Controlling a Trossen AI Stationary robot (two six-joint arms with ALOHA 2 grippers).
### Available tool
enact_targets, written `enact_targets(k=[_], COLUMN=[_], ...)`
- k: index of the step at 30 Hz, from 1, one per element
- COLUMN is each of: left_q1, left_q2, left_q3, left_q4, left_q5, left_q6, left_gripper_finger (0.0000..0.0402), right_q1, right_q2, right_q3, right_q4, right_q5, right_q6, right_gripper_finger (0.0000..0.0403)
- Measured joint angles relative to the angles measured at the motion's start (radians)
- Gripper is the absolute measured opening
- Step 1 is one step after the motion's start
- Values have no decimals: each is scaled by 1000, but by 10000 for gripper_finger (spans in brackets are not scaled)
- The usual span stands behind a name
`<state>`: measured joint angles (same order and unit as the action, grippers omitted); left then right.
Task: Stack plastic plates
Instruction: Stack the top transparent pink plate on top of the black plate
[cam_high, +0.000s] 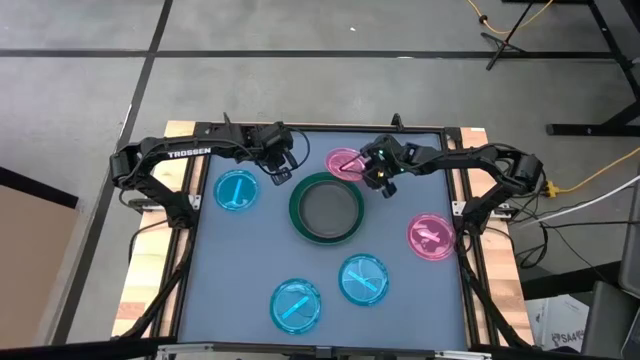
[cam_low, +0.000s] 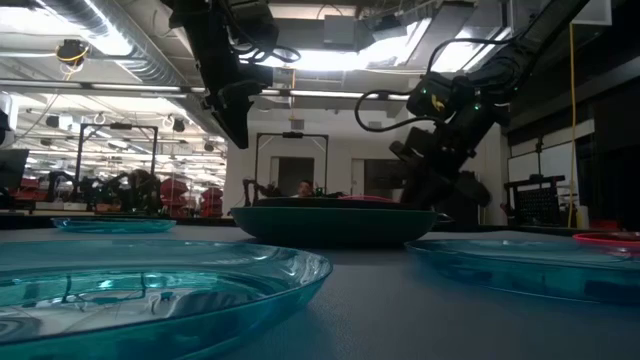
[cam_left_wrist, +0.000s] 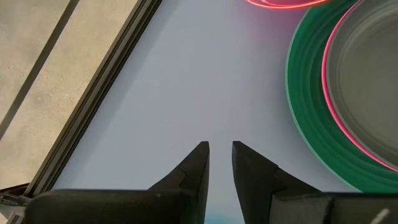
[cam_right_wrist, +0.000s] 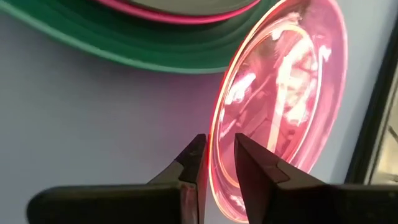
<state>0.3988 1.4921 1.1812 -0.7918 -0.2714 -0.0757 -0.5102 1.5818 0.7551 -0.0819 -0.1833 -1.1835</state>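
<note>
Right tool (cam_right_wrist: 216, 163) is at the far middle of the table (cam_high: 250, 250), its fingers still part open around the near rim of a translucent pink plate (cam_right_wrist: 280, 93) that lies just beside the stack. In the overhead view the same tool (cam_high: 378, 178) sits at that plate's (cam_high: 344, 163) right edge. Touching or nearly touching the pink plate is the big dark green plate (cam_high: 326, 208) at the table's centre, which carries an opaque pink plate and a dark grey plate (cam_high: 327, 207) nested inside it. Left tool (cam_high: 282, 172) hangs over bare table just left of the green plate, fingers nearly together with a thin gap and nothing between them. Farther out, a translucent cyan plate (cam_high: 237, 189) lies to the left, a second translucent pink plate (cam_high: 431, 236) to the right, and two more cyan plates (cam_high: 364, 279) (cam_high: 296, 305) lie at the near edge.
</note>
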Motion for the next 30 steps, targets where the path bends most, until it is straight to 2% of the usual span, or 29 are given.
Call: enact_targets(k=[9,17,24,30], left_q1=[0,0,0,0], left_q2=[0,0,0,0], left_q3=[0,0,0,0], left_q4=[0,0,0,0], left_q5=[0,0,0,0], left_q6=[0,0,0,0], left_gripper_finger=[63,63,63,63], right_q1=[0,0,0,0], right_q2=[6,70,82,82], right_q3=[0,1,1,2], right_q4=[25,29,33,35], right_q5=[0,8,9,14], right_q6=[0,0,0,0], right_gripper_finger=[72,69,11,6])
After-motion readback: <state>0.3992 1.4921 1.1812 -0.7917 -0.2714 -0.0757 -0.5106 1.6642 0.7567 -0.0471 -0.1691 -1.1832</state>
